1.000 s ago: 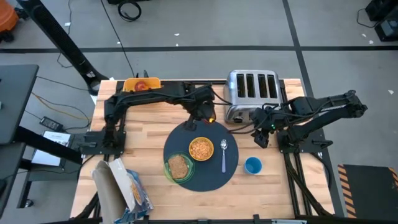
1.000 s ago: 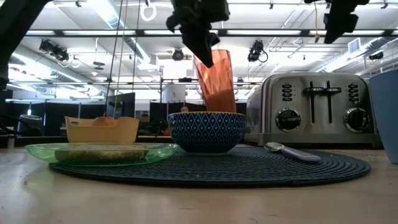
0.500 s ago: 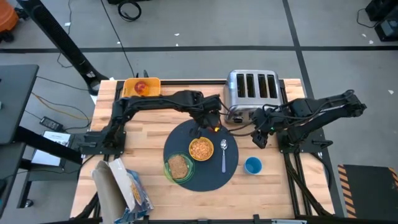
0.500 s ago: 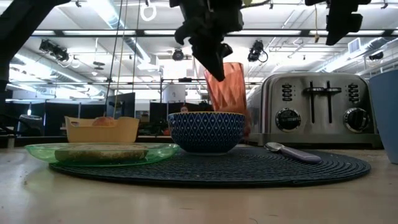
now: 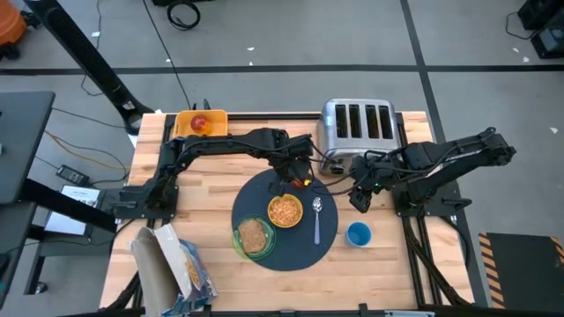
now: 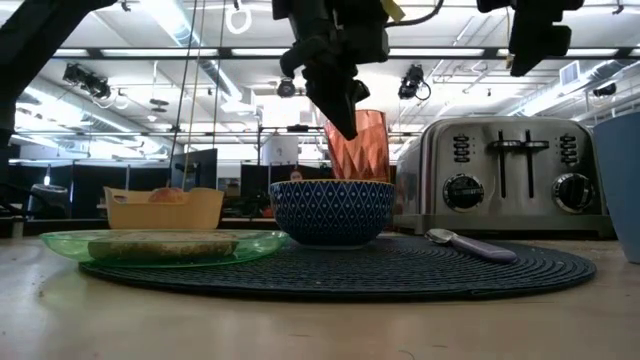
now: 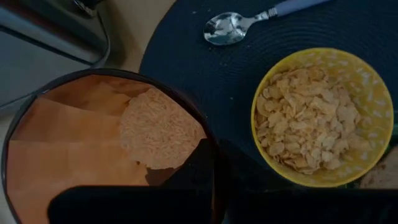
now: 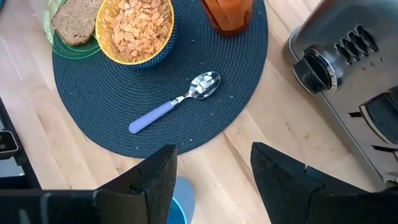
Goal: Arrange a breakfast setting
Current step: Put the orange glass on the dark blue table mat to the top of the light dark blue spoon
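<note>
Left tool (image 6: pixel 335 95) gripping the tumbler (image 6: pixel 357 145) at the mat's (image 5: pixel 286 239) far edge.
I see the right tool (image 8: pixel 211 171) open, idle above the desk (image 5: pixel 211 189).

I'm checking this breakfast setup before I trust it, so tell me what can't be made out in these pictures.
- Whether the orange tumbler stands on the mat: in the low view the bowl hides its base; in the high view the left claw covers it.
- Blue cup: cut off by the frame edge and the right claw's fingers in the right wrist view.
- Apple: too small in the high view; in the low view the tray hides most of it.
</note>
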Robot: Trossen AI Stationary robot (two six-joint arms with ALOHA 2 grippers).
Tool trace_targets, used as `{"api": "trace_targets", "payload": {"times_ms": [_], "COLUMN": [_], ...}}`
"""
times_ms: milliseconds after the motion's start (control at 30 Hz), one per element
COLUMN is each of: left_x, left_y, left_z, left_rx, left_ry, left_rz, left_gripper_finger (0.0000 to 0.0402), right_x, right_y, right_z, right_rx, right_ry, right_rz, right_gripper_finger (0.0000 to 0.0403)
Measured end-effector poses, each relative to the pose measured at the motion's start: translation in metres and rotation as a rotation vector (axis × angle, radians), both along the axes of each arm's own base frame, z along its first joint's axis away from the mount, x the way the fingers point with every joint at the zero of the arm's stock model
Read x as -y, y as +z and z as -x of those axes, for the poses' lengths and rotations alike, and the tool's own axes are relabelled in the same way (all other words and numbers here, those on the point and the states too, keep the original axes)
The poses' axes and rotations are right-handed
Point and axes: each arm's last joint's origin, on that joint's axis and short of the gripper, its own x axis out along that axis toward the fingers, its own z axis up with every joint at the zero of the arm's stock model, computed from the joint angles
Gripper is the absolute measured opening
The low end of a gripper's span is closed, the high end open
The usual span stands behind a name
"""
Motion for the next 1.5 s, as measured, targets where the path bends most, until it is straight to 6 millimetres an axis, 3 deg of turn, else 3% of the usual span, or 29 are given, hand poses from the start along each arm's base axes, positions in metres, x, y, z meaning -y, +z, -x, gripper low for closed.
{"api": "trace_targets", "payload": {"times_ms": [567,1000,1300,1500], "left_x": [-0.002,-0.003,-0.0032,0.0037], "left_y": [-0.0062,-0.0063,-0.003,-0.0022], "left_z": [-0.0046,-0.0097,-0.0083,-0.0092], "left_rx": [0.006,0.05,0.054,0.058], "left_ry": [0.017,0.041,0.035,-0.088], "left_rz": [0.003,0.004,-0.026,-0.099], "left_gripper_finger": [0.0015,0.0069,0.0131,0.0129], "right_x": [-0.0009,-0.0009,-0.0008,-0.0007], "right_y": [0.0002,0.0002,0.0002,0.0003], "right_z": [-0.0044,-0.0044,-0.0044,-0.0043], "right_rx": [0.026,0.026,0.025,0.026], "right_ry": [0.0,0.007,0.02,0.021], "right_rz": [-0.003,0.003,0.014,0.015], "right_gripper_finger": [0.0211,0.0211,0.0211,0.0211]}}
